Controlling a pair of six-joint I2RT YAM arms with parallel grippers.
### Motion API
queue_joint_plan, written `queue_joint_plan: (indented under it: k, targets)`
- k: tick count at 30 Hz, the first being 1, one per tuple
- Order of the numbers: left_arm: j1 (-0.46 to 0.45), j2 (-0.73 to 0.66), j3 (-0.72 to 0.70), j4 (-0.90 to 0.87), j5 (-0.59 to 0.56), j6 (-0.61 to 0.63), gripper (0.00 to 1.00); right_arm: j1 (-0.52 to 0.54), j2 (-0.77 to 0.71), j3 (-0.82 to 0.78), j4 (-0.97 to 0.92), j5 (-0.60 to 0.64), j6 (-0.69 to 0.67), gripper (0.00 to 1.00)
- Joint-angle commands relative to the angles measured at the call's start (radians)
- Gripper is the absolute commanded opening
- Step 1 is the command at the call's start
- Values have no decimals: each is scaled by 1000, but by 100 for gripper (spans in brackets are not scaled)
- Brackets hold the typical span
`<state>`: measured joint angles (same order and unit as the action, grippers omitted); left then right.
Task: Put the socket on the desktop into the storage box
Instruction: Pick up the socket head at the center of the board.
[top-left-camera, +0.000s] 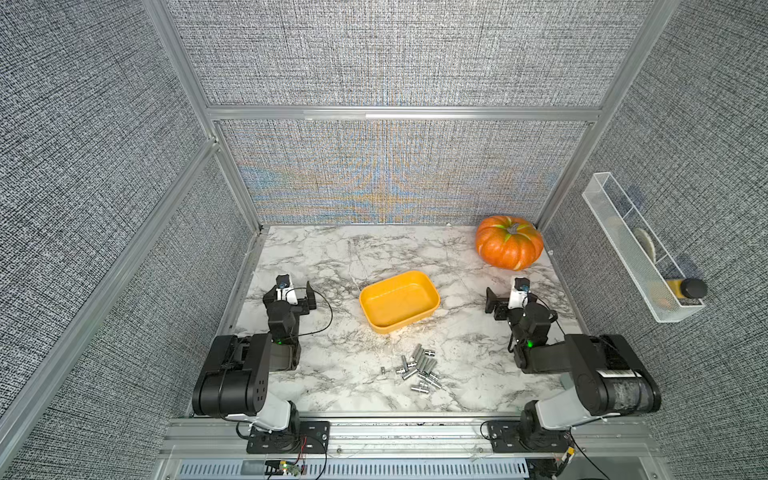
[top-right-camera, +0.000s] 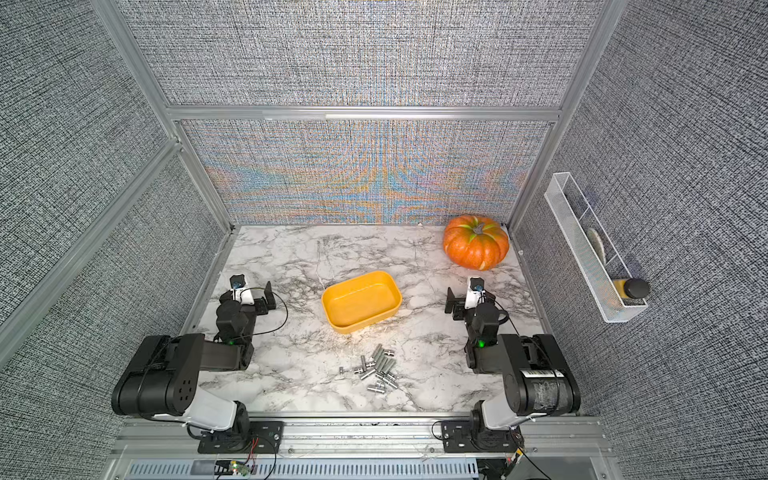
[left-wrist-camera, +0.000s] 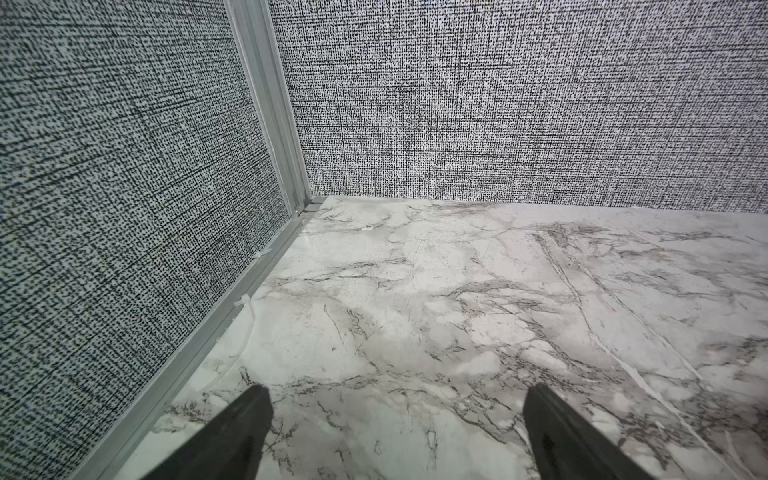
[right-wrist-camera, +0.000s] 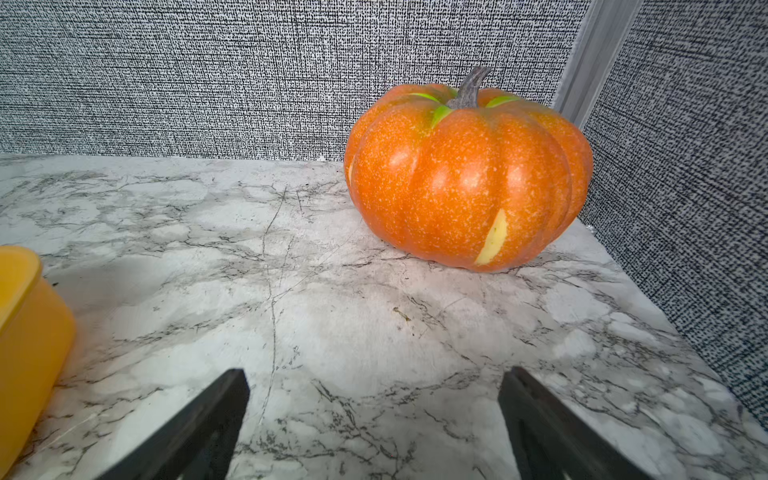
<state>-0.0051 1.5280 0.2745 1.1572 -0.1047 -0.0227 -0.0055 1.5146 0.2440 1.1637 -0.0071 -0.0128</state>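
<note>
Both arms sit low: left fingers (left-wrist-camera: 245, 419) spread wide over the bench (top-left-camera: 374, 249), right fingers (right-wrist-camera: 224, 399) spread wide too, gripping nothing. The sockets (top-left-camera: 417, 368) lie heaped on the bench, near the yellow box (top-left-camera: 399, 299), on its robot side.

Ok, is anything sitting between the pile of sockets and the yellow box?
Nothing visible does: only bare desktop separates the sockets from the storage box. The pumpkin sits away in the far corner.

The sockets (top-left-camera: 417, 368) gleam as bare metal; the storage box (top-left-camera: 409, 322) is smooth plastic; the desktop (top-left-camera: 332, 257) is glossy, marble-patterned.
</note>
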Motion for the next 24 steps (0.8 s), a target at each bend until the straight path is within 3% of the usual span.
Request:
queue_joint_plan:
  k: [1,21,23,24]
  targets:
    - [0,-1,0,25,2,4,100,2,-2,-3,37,7,1,99]
    - [-2,-51,-9,24,-1,12,100,3,-18,-6,50,-3,-5,99]
    - [-7,-187,20,-153,-60,-26,100,12,-126,32,-134,-46,-18,99]
    - [-7,-283,62,-336,-94,-88,99,18,-194,85,-308,-39,12,99]
